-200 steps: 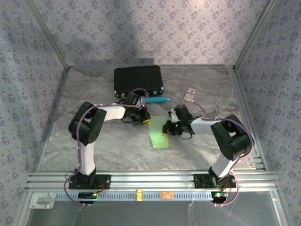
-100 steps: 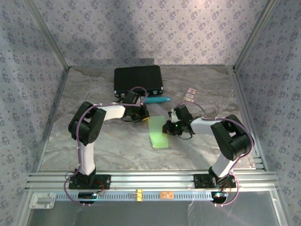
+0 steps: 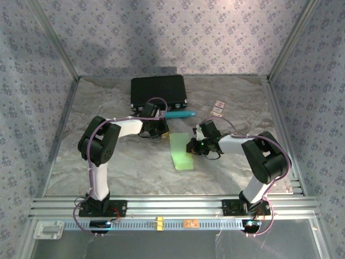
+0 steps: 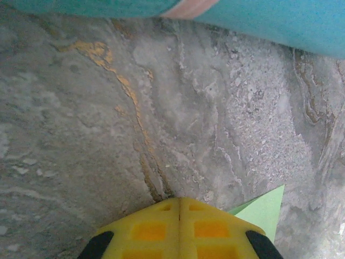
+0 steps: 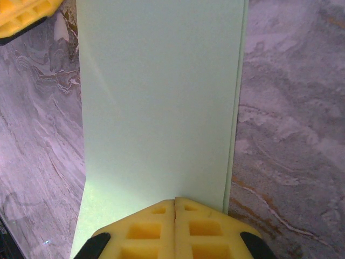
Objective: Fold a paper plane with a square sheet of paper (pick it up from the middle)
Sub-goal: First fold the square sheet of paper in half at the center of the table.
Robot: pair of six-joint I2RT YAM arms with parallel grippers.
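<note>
The square sheet of paper is pale green and lies on the marble table folded into a long double-layered strip. My right gripper is shut, and its yellow fingertips rest on the strip's right long edge. My left gripper is shut too, with nothing between its fingers. It sits on bare table just past the strip's far left corner. That gripper's yellow fingers also show in the right wrist view.
A teal tube lies just beyond the left gripper, close in the left wrist view. Behind it stands a black case. Two small cards lie at the back right. Metal frame posts and patterned walls bound the table.
My left gripper has slid a little back and to the left, off the strip's far end toward the tube. The right gripper and the paper have not moved.
</note>
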